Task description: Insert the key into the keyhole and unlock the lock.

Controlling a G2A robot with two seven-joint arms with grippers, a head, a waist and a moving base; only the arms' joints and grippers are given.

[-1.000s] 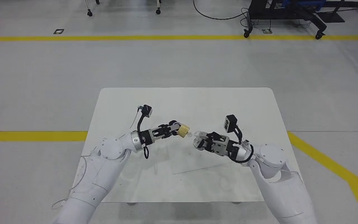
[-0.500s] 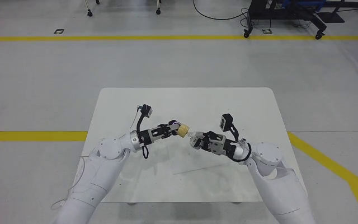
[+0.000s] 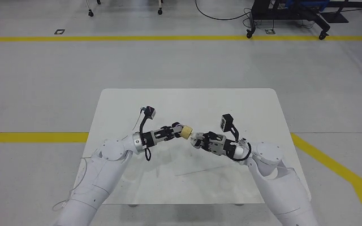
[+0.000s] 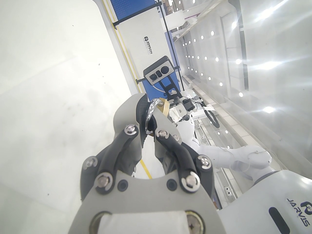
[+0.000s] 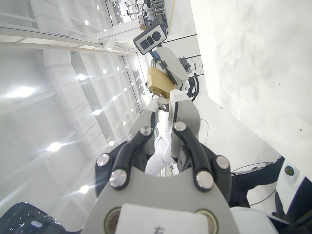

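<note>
Pinching the small silver key [image 5: 164,107] in my right gripper [image 5: 163,101], long axis aimed ten o'clock on the top view. Its head sits tight against the brass padlock [image 5: 158,81] just beyond, and I can't judge how deep it is. My left gripper [image 4: 148,113] clamps the steel shackle [image 4: 150,109]. The right wrist view shows that junction; from the left wrist the padlock's body covers it.

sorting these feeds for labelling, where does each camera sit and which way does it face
Top view: on the robot above its arms, looking down at the table; its left gripper and right gripper show, close together.
Left wrist view: on the left wrist, facing along its gripper to the padlock it holds, the right gripper beyond.
Right wrist view: on the right wrist, facing along its gripper to the key it holds, the left gripper beyond.
Shared: all three show the padlock.
</note>
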